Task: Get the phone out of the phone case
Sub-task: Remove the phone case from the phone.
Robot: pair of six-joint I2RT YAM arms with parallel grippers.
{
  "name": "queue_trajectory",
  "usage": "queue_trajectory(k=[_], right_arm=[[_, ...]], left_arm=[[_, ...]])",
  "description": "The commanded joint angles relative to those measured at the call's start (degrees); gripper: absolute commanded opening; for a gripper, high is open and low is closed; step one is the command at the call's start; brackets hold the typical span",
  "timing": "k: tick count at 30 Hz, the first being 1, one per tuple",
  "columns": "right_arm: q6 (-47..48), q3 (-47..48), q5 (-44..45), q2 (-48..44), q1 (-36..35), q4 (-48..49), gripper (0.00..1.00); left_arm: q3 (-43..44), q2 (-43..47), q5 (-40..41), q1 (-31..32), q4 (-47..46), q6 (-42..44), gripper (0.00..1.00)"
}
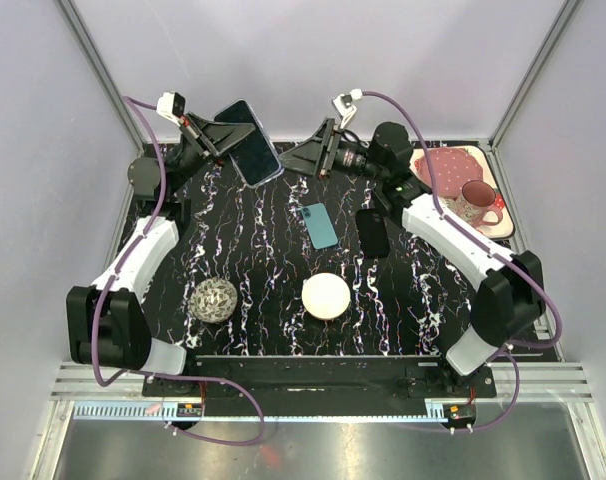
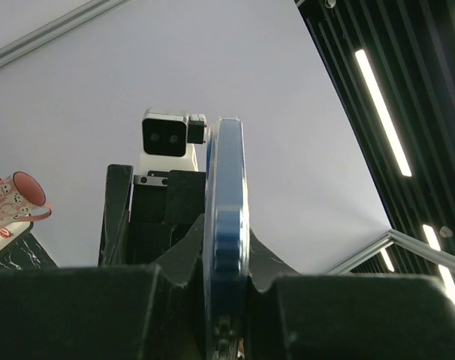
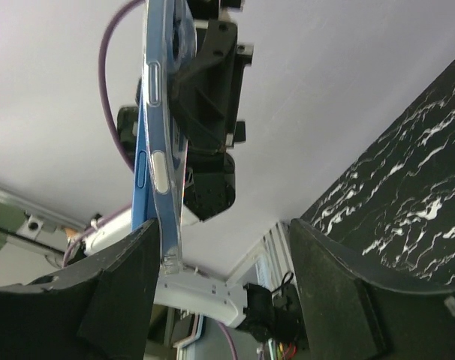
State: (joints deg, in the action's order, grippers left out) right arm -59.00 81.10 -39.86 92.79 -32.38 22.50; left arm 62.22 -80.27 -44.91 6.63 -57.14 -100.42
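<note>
While the left tool [image 1: 226, 138] clamps one cased phone [image 1: 250, 142], the right tool [image 1: 303, 150] stands open.

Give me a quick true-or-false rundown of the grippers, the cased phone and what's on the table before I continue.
1. The left gripper clamps the cased phone and holds it clear of the table. True.
2. The right gripper is shut on the phone. False: it is open, with the phone beside one finger.
3. A teal device lies flat mid-table. True.
4. The mug stands on the bare table by the left arm. False: it sits on the tray at the far right.
5. The clear case is off. False: it wraps the phone.
</note>
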Motion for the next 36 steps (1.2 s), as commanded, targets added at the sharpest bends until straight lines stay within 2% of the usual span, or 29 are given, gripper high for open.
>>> queue_trajectory(k=[1,6,13,15,17,20,21,23,25,28,29,30,31,33,35,36], right_arm=[[6.4,0.3,-5.1,6.6,-4.3,-12.2,0.72],[-0.5,1.6,-9.4,9.1,-4.4,-4.1,0.72],[-7.9,4.9,-8.7,12.1,-4.4,3.2,0.68],[-11.0,4.7,-7.5,12.7,-4.3,5.5,0.63],[-16.2,3.5,-7.2,13.1,-3.9,12.2,0.59],[-22.1,3.2,-7.1,14.4,-3.7,20.0,0.49],[-22.6,3.3,-7.1,14.7,-3.7,21.0,0.42],[-21.2,3.7,-6.4,14.2,-3.7,19.0,0.35],[-17.8,3.3,-5.2,12.5,-3.7,14.3,0.17],[-13.7,2.2,-3.0,9.8,-3.2,9.0,0.00],[-12.1,2.3,-2.3,9.2,-2.8,7.5,0.00],[-9.6,2.7,-1.6,7.7,-2.7,0.3,0.00],[-1.5,4.6,-0.1,6.6,-2.7,-5.5,0.00],[6.5,6.3,7.7,3.6,-2.6,-19.9,0.00],[12.1,6.2,12.5,1.9,-2.2,-24.8,0.00],[13.4,6.2,13.0,0.8,-1.5,-27.2,0.00]], left_arm=[[4.1,1.9,1.7,4.3,-13.8,-7.1,0.00],[3.5,0.6,1.8,7.9,-13.1,-5.7,0.00],[1.4,0.9,2.6,9.4,-14.0,-5.3,0.00],[1.2,1.7,2.6,9.4,-13.3,-4.9,0.00],[0.6,2.3,2.6,9.3,-12.0,-4.0,0.00],[-0.2,3.4,2.4,9.4,-11.0,-3.1,0.00],[-0.7,3.9,2.4,9.4,-10.7,-2.9,0.00],[-1.0,4.1,2.1,9.0,-10.4,-2.6,0.00],[-0.8,3.9,1.6,8.7,-10.2,-2.6,0.00],[-0.3,3.7,0.9,8.0,-9.4,-2.4,0.00],[-0.4,3.7,0.7,7.7,-9.0,-2.2,0.00],[-0.5,3.7,0.7,7.6,-8.6,-1.7,0.00],[-0.5,3.4,0.6,7.4,-7.6,-1.4,0.00],[0.0,2.5,-0.7,6.9,-6.5,-0.9,0.02],[0.4,0.5,-2.0,6.3,-7.5,-1.4,0.09],[0.5,-0.1,-2.2,6.3,-8.4,-2.5,0.19]])
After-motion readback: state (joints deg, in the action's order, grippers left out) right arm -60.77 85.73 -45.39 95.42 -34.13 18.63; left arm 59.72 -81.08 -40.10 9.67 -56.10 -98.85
